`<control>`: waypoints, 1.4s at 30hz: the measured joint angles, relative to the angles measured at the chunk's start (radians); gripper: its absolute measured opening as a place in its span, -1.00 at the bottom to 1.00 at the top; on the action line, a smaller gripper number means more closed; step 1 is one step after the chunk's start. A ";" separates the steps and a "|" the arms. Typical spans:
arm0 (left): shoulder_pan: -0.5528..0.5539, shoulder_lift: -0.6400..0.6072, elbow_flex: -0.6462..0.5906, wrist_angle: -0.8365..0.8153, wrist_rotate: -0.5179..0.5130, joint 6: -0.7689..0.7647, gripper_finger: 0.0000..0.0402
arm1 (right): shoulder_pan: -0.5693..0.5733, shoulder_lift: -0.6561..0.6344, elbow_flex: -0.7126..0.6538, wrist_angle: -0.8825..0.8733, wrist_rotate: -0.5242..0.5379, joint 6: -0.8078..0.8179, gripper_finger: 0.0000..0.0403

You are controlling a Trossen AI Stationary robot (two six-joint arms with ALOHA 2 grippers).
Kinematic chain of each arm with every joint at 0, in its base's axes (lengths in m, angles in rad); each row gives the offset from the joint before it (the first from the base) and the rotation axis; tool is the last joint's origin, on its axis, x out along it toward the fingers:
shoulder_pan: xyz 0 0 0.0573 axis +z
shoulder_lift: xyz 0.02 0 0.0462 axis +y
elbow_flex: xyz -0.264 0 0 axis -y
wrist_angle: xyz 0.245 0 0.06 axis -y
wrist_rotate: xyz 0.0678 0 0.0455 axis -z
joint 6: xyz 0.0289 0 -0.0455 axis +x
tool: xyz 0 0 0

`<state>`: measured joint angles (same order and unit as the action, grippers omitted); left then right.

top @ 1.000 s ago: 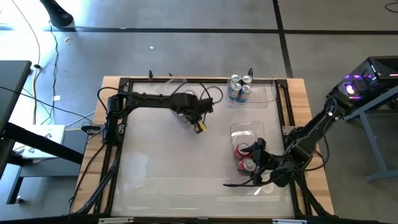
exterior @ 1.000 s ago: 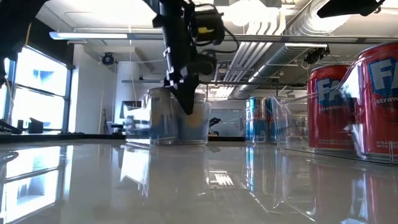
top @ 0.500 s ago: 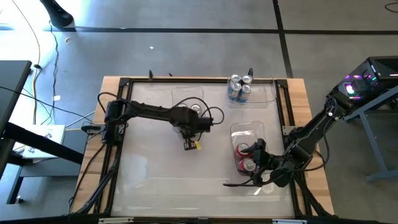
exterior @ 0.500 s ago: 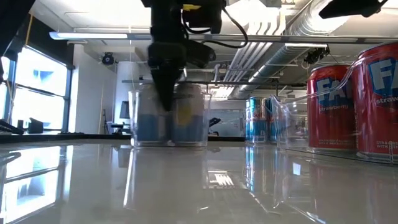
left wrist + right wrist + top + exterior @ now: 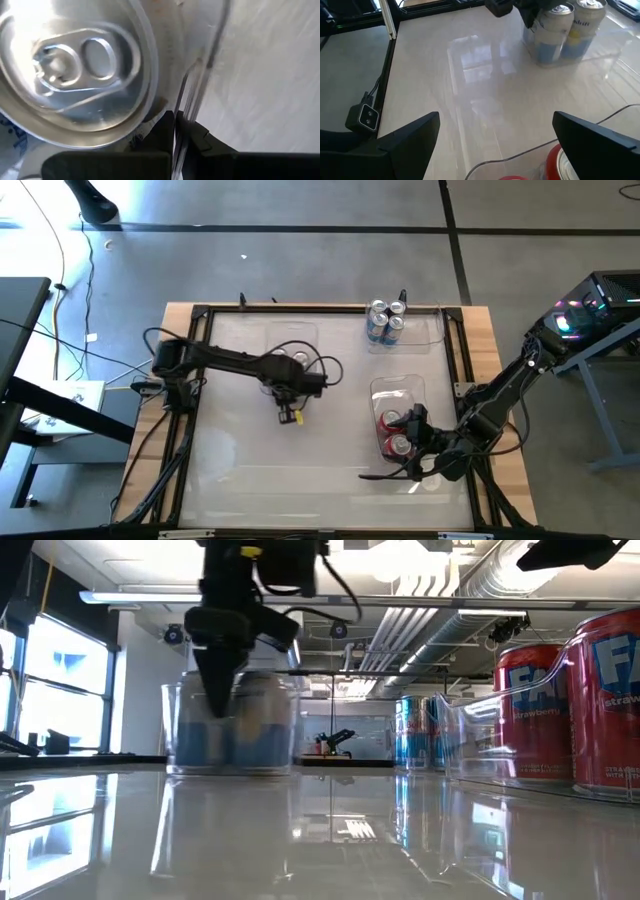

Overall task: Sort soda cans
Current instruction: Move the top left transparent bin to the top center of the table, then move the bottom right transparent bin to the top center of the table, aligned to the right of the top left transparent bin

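The left gripper point(image 5: 284, 387) pinches the wall of a clear bin point(image 5: 230, 728) — silver cans point(image 5: 558, 30) inside. At 4 o'clock, the right gripper point(image 5: 408, 448) waits — wide open.

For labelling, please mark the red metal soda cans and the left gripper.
red metal soda cans point(image 5: 400, 445): high view, one can's silver top.
left gripper point(image 5: 217, 705): low view, fingertips pinching the clear plastic bin point(image 5: 173, 730).

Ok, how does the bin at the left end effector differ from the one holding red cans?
The left bin holds silver-and-pale-blue cans; the red-can bin holds red cans. The left end effector is shut on the left bin's wall; the right end effector is open at the red-can bin, not gripping. Both are clear plastic, cans upright.
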<state>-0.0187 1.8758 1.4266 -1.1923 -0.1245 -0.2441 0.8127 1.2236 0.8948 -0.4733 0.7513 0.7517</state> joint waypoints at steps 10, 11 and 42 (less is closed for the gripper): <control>-0.002 -0.153 -0.175 0.107 -0.014 -0.009 -1.00 | 0.000 0.000 0.000 0.004 0.018 -0.014 0.91; -0.002 -0.155 -0.179 0.106 -0.015 -0.007 -1.00 | 0.000 0.000 0.000 0.006 0.018 -0.016 0.91; -0.035 -0.154 -0.056 0.163 0.030 -0.008 -0.05 | 0.066 0.000 0.206 -0.315 -0.307 0.005 0.91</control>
<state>-0.0540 1.7214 1.3701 -1.0298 -0.0948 -0.2523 0.8785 1.2240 1.1004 -0.7879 0.4446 0.7564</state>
